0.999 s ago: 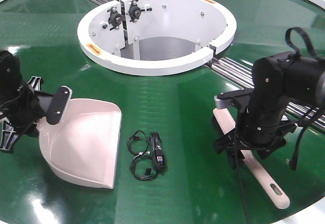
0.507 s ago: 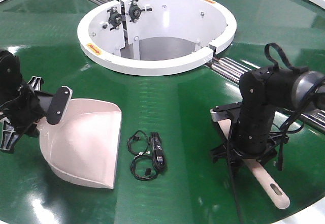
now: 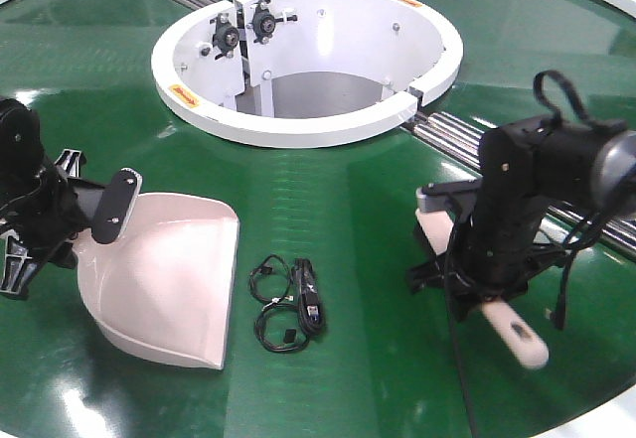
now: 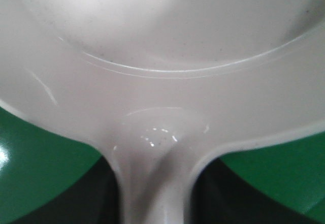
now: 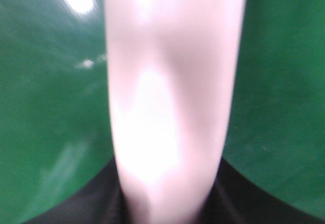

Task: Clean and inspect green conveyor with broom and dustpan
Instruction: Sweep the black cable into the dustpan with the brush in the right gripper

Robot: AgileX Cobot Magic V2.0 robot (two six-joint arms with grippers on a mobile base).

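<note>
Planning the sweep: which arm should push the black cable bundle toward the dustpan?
Right: the right gripper holds the broom, with the cable bundle between it and the dustpan, which the left gripper holds.

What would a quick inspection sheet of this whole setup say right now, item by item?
Surface: green conveyor is glossy with light glare; no loose dirt seen.
Job's things: dustpan rests on the belt at left; broom is at right, its handle end blurred.
Clutter: black cord bundle lies on the belt beside the dustpan's edge.
Grippers: left gripper is shut on the dustpan's handle; right gripper is shut on the broom.
Cables: black cable loops over the right arm.
Surroundings: white ring hub and steel rollers lie behind.
</note>
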